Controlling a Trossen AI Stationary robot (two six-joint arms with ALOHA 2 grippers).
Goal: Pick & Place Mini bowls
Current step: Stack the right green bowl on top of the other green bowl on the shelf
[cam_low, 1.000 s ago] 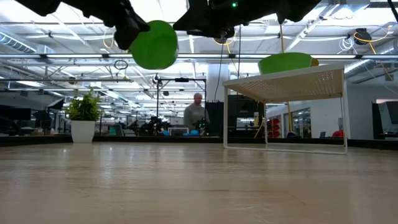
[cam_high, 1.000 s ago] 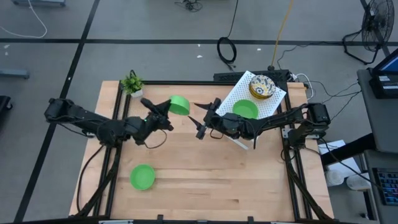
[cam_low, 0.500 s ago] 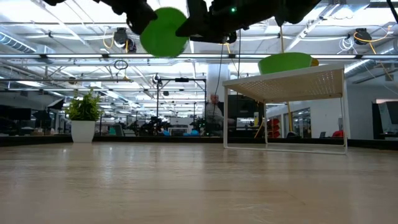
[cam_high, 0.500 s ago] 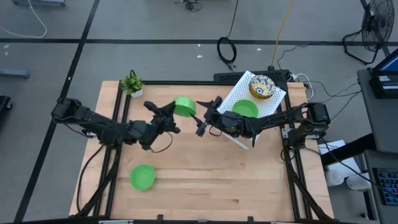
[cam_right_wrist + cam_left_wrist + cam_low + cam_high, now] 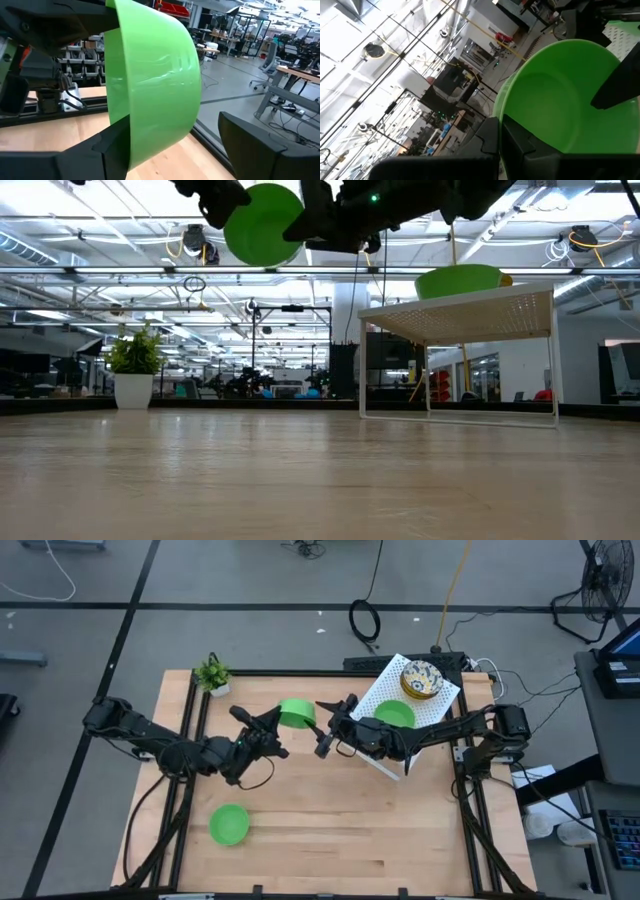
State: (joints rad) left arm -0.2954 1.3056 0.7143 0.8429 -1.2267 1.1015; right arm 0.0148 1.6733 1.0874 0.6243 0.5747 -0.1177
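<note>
A plain green mini bowl [image 5: 296,712] hangs high above the table, tipped on its side, with my left gripper [image 5: 276,724] shut on its rim. Its hollow faces the left gripper [image 5: 495,142] and its outer wall [image 5: 155,75] faces my right gripper [image 5: 172,125]. The right gripper [image 5: 322,728] is open and level, one finger on either side of the bowl. A second green bowl [image 5: 229,825] rests on the table near the front left. A third green bowl [image 5: 395,715] and a floral bowl [image 5: 422,679] sit on a white rack [image 5: 440,700]. My left gripper pinches the bowl's rim [image 5: 507,125], one finger [image 5: 525,145] inside the hollow and one outside. It comes level from the table's left. The bowl is lifted clear and tipped on its side. My right gripper: the bowl's lower edge [image 5: 132,155] overlaps one finger [image 5: 112,145]; whether they touch, I cannot tell.
The white perforated rack [image 5: 470,315] stands raised on thin legs at the far right. A small potted plant [image 5: 212,675] stands at the far left corner. Bare wood [image 5: 340,830] lies in the table's middle and near right.
My left gripper has carried the green bowl up and toward the table's right, bringing it between the right gripper's open fingers. The bowl has stayed clear of the table and tipped on its side.
</note>
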